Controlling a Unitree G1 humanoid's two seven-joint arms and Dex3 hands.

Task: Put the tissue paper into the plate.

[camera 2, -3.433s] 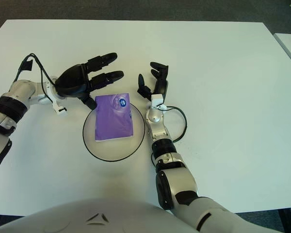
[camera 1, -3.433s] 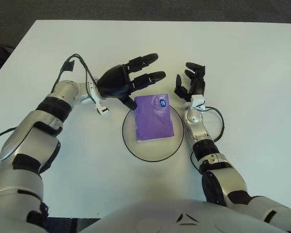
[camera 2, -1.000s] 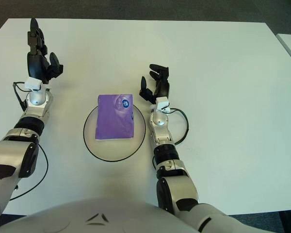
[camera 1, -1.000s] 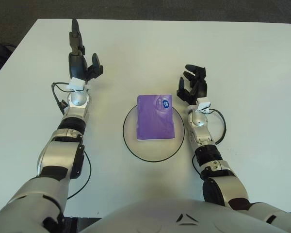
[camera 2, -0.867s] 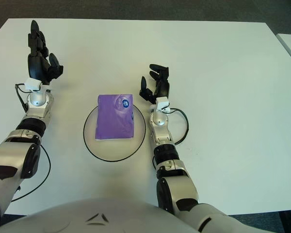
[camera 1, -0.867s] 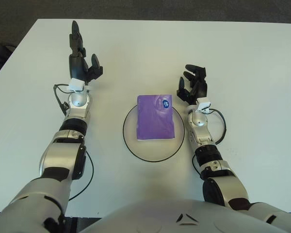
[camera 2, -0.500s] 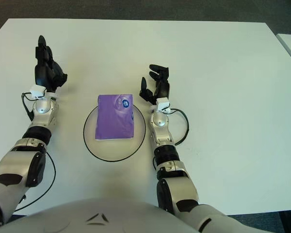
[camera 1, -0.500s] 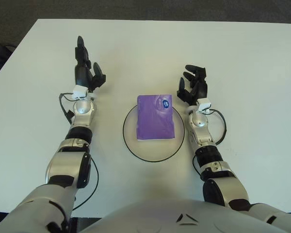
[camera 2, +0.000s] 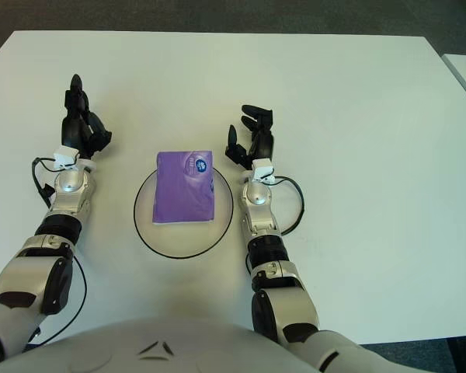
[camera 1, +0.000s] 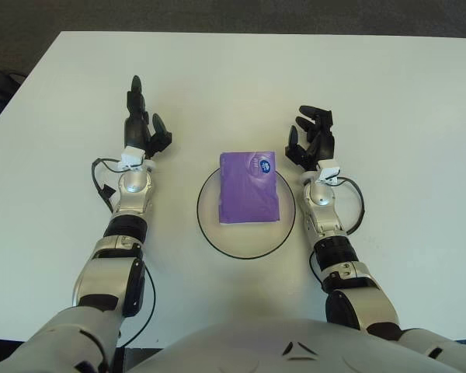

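A purple tissue pack (camera 1: 249, 187) lies flat on the white plate (camera 1: 245, 244) with a black rim, in the middle of the table; its far edge reaches past the rim. My left hand (camera 1: 142, 128) is to the left of the plate, well apart from it, fingers spread and holding nothing. My right hand (camera 1: 312, 140) shows just right of the plate's far edge, fingers loosely spread, with nothing in them.
The white table (camera 1: 388, 93) stretches around the plate, its far edge bordering a dark floor. Thin black cables (camera 1: 356, 203) loop beside both forearms.
My left hand drew back left away from the plate and turned fingers-up, then shifted slightly nearer. The tissue pack stays in the plate. The right hand barely moved.
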